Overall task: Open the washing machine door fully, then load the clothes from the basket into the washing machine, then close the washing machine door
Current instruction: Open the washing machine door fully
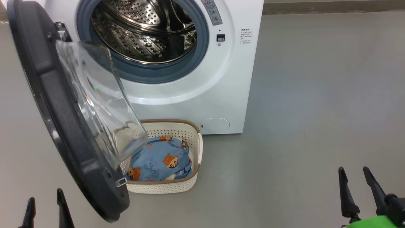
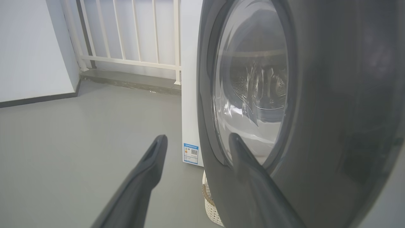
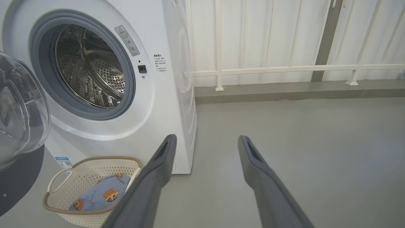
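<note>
Open washing machine door (image 1: 47,79), clothes (image 1: 161,160) in basket (image 1: 164,186).
Left pincer (image 1: 45,197) and right pincer (image 1: 353,171) gape wide, empty; blue QR label (image 2: 190,153) has print too small to read.

A smooth grey floor (image 1: 316,95) spreads wide. At its far edge runs a low grey concrete ledge (image 3: 284,91), and on the ledge stands a white metal railing with thin vertical bars (image 3: 284,68). Behind the railing rises a grey-brown upright post (image 3: 326,38). A plain white wall (image 2: 31,47) meets the floor with a dark skirting strip (image 2: 38,99).
</note>
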{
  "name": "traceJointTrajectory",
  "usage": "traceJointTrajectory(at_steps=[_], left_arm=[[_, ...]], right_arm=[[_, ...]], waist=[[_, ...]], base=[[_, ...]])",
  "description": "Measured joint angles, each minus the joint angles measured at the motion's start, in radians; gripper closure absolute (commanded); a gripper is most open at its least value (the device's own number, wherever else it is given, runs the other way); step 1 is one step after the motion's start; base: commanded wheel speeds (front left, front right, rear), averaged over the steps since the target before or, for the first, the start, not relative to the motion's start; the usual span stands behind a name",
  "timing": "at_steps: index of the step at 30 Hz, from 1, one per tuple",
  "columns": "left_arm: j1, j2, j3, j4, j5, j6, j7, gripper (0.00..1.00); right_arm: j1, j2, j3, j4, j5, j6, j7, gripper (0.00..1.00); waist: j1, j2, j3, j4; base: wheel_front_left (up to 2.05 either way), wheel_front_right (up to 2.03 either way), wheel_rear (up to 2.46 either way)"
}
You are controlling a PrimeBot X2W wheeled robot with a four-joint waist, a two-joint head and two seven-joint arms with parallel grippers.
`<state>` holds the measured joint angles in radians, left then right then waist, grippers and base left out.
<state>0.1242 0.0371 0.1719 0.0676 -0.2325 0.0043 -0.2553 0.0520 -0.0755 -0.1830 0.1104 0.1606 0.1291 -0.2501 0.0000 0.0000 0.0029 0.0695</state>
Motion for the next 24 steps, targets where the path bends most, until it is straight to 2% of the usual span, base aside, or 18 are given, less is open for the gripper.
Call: traceJointTrajectory(at_steps=[8,24], left_arm=[[0.001,0.0,-0.004,0.0,0.0,0.001,0.0,0.0],[0.016,0.0,-0.016,0.007,0.018,-0.028,0.0,0.0]], right_arm=[[0.061,0.03,-0.056,0.0,-0.052,0.0,0.0,0.0],[0.074,0.038,-0.061,0.029,-0.089,0.0,0.0,0.0]], waist=[[0.0,0.0,-0.004,0.011],[0.0,0.0,-0.023,0.027]], base=[[0.0,0.0,0.0],[0.0,0.0,0.0]])
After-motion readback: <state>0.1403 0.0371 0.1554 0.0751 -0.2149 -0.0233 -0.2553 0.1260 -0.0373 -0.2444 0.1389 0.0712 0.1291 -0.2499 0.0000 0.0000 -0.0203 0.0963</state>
